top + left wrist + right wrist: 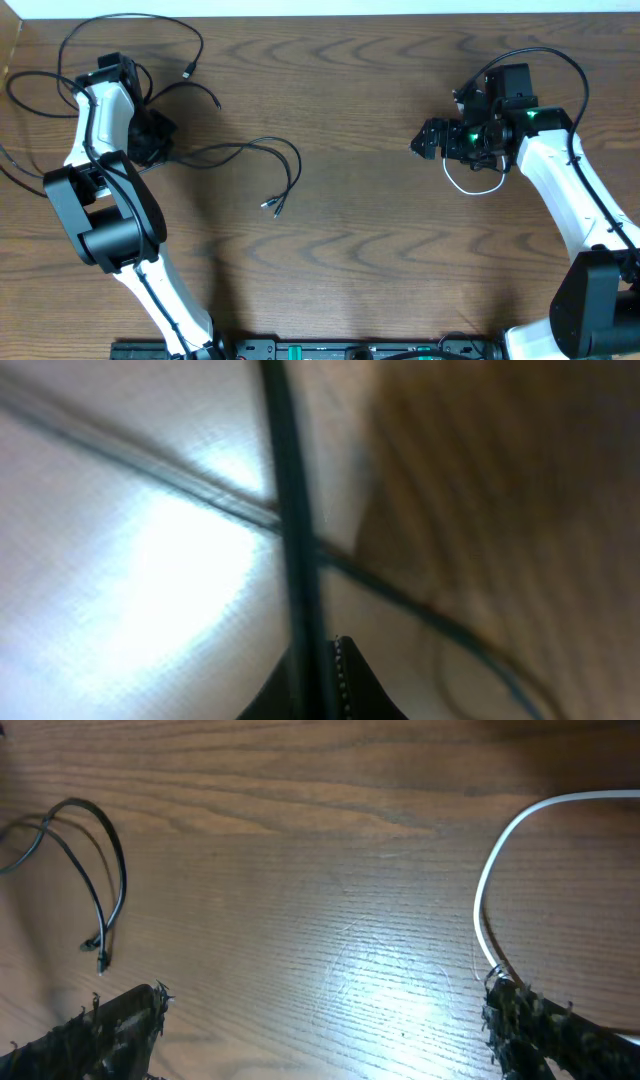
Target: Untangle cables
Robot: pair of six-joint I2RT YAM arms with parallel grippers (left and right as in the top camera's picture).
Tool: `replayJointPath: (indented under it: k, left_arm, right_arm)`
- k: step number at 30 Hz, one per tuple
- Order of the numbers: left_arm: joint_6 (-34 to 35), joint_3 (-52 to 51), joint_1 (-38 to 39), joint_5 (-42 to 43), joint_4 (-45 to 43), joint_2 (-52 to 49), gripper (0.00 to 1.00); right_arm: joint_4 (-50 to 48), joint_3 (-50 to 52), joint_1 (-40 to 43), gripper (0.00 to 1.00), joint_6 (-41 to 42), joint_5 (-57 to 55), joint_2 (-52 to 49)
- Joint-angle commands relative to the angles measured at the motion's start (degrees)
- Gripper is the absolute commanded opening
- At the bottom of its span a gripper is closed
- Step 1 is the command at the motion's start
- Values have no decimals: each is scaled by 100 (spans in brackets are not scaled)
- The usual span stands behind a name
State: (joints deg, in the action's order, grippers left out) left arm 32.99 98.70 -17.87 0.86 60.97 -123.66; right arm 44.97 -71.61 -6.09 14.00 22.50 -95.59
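Observation:
Several thin black cables [290, 160] lie looped over the left half of the table, and two plug ends [272, 206] rest near the middle. My left gripper [152, 137] is low over the tangle. In the left wrist view it [322, 665] is shut on a black cable [285, 480], which runs straight up from the jaws across another strand [200, 485]. My right gripper [422, 140] hovers open with bare wood between its fingers [150, 1005]. The white cable [490, 890] curves beside the right finger; its loop [475, 190] lies under that arm.
A thicker black lead [545, 55] arcs over the right arm. The table's far edge [320, 10] meets a white strip at the top. A black rail [300, 350] with both arm bases runs along the near edge. Black cable ends [100, 955] show at the right wrist view's left.

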Motion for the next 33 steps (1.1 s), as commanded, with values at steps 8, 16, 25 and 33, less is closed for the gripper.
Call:
replayJointPath:
  k: [8,16,25,33]
  left_arm:
    - [426,367,17,-557,1189,52,8]
    - [1364,321,28,-527,1867,63,8]
    - [3418,63,20,-981,3012,87,8]
    - [4172,63,20,-1252,3539,271,7]
  right_arm:
    - [17,-22,-35,99,-81,11,-33]
    - [-22,-22,-35,99,-81,9,-33]
    - [-28,-20,-39,99,-83,11,-33]
    - [-35,-20,-39,99,-101,7,-33]
